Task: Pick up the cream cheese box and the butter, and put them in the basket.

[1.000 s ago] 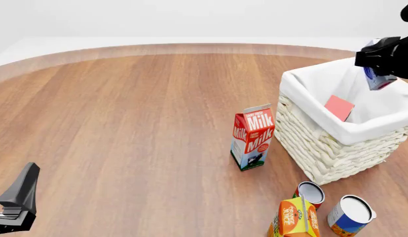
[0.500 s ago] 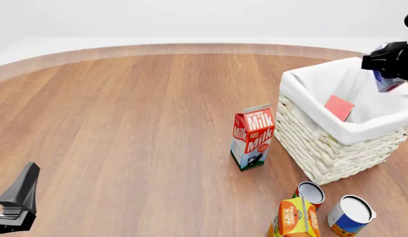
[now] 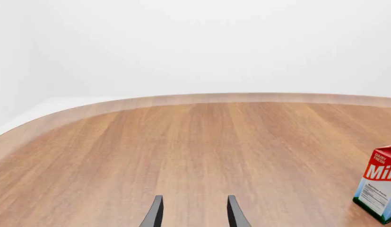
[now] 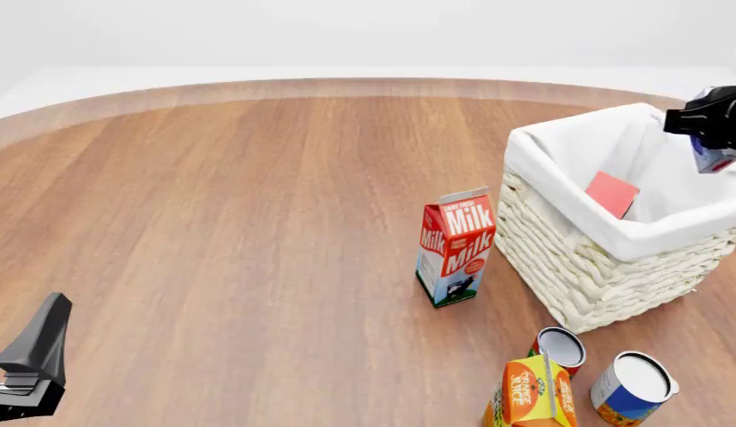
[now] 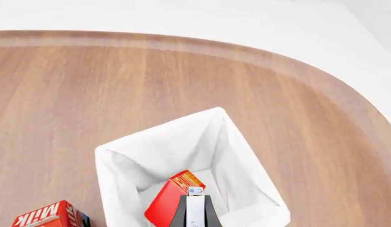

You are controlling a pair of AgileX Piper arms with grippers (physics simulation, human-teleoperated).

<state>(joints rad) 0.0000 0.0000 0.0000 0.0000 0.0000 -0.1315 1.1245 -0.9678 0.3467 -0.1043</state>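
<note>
Wood table (image 4: pixel 225 222) lies bare across its left and middle | one milk carton (image 4: pixel 456 246), one juice carton (image 4: pixel 531 392), two cans by one basket (image 4: pixel 581 258) | red butter (image 4: pixel 611 194) leans inside | right gripper (image 4: pixel 715 142) clenches white-blue cream cheese box (image 4: pixel 715 156) above basket's far side | left gripper (image 3: pixel 193 213) spread, holding nothing.

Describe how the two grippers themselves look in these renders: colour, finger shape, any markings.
Both are plain black with no visible markings or cables. The left gripper shows two thin, flat, blade-like fingers that taper upward; in the front view it appears as an angular dark grey-black wedge at the frame's lower corner. The right gripper is a blocky black shape, with narrow dark fingers seen from its wrist camera.
</note>
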